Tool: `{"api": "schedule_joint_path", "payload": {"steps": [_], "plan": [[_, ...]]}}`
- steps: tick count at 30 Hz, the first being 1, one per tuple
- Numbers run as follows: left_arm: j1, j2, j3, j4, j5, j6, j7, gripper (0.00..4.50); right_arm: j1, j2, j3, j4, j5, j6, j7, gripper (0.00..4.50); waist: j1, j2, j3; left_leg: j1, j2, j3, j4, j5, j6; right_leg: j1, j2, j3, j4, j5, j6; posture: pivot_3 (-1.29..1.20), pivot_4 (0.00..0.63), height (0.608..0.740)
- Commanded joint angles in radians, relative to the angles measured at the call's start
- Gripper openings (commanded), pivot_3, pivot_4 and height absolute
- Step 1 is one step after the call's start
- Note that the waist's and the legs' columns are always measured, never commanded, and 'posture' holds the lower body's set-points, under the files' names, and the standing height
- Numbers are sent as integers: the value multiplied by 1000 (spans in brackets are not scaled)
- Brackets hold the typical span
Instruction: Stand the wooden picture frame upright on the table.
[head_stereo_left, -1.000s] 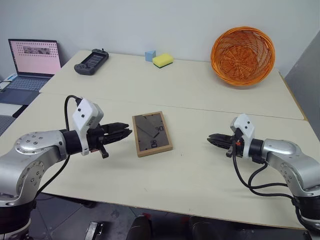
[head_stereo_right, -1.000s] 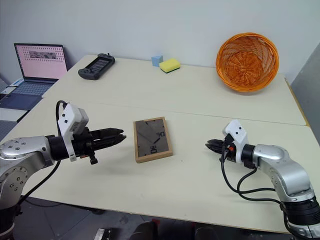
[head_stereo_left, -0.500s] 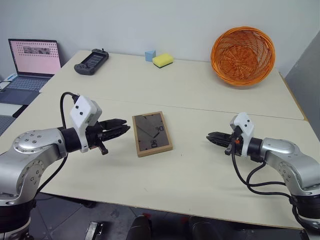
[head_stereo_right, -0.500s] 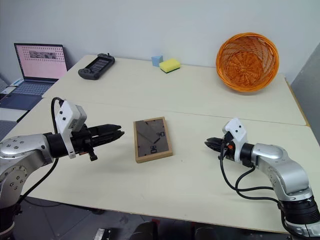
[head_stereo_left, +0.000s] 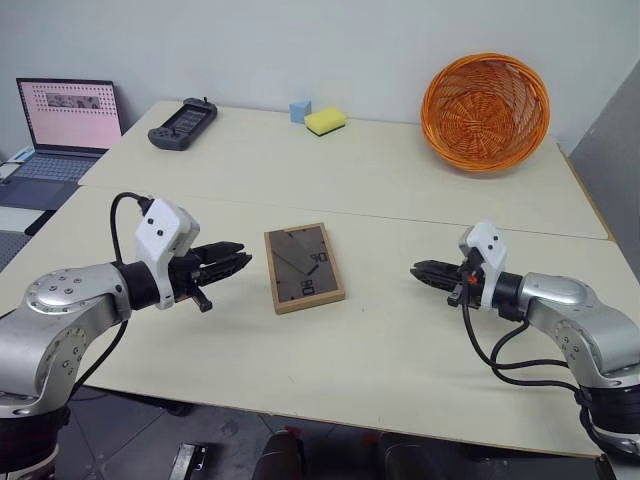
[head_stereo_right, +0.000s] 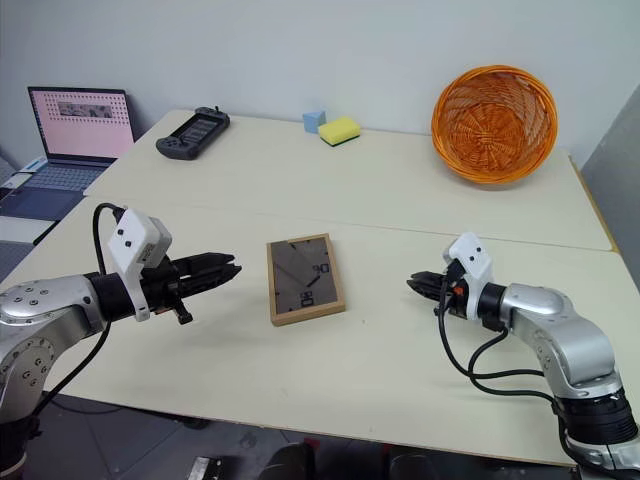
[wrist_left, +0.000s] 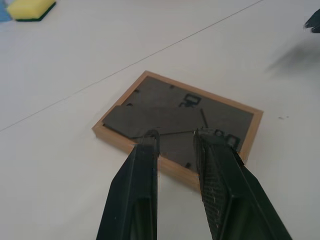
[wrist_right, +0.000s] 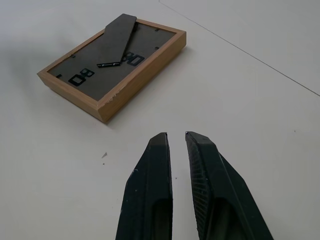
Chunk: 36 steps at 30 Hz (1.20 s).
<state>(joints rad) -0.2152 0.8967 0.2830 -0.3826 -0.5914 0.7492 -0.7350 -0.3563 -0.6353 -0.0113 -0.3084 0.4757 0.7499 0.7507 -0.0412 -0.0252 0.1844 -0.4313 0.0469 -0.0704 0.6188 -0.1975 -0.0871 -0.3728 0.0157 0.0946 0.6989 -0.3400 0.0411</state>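
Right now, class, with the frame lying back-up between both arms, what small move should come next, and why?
Probably open the left pincer and ease it toward the wooden picture frame. The frame lies flat on the table, its dark back up, apart from both pincers; the right pincer sits farther off.

The wooden picture frame (wrist_left: 180, 125) is seen lying flat, dark grey back up, on the pale tabletop (wrist_left: 75, 190), with its fold-out stand and small clips visible and a seam line of the tabletop running just behind it. The left end effector (wrist_left: 175, 136) is held just short of the frame's near edge, apart from it, with a narrow gap left between its two black fingers (wrist_left: 137, 190). A yellow sponge (wrist_left: 30, 8) is seen at the far edge.
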Motion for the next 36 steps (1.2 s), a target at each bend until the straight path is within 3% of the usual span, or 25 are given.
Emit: {"api": "schedule_joint_path", "payload": {"steps": [1,8,21,26,36], "plan": [[-74,-66,-59,205,139,-115,88,1182,-38,64,32,-14,-8,-22,-41,594,0,0,0,1,0,0,0,0,0,1,0,0,1,0,0,0,150,740],[-198,-169,-196,474,302,-289,99,1182,-68,142,74,55,-80,-80,-105,594,7,0,0,-1,-1,0,3,0,0,0,0,-1,2,0,0,0,150,740],[-434,-310,-286,812,408,-462,44,1182,-48,161,83,48,-77,-57,-91,594,4,0,0,-1,-1,-1,6,0,0,-2,0,-1,10,0,0,0,150,740],[-453,-329,-280,846,418,-485,26,1182,-24,119,141,52,-113,-105,-14,594,3,0,0,-1,-2,-1,7,0,0,-2,0,-1,12,0,0,0,150,740],[-406,-277,-209,764,407,-416,53,1182,-100,200,178,183,-195,-205,-51,594,-13,0,0,-1,-1,-3,9,0,0,-2,0,-3,14,0,0,0,150,740]]}}
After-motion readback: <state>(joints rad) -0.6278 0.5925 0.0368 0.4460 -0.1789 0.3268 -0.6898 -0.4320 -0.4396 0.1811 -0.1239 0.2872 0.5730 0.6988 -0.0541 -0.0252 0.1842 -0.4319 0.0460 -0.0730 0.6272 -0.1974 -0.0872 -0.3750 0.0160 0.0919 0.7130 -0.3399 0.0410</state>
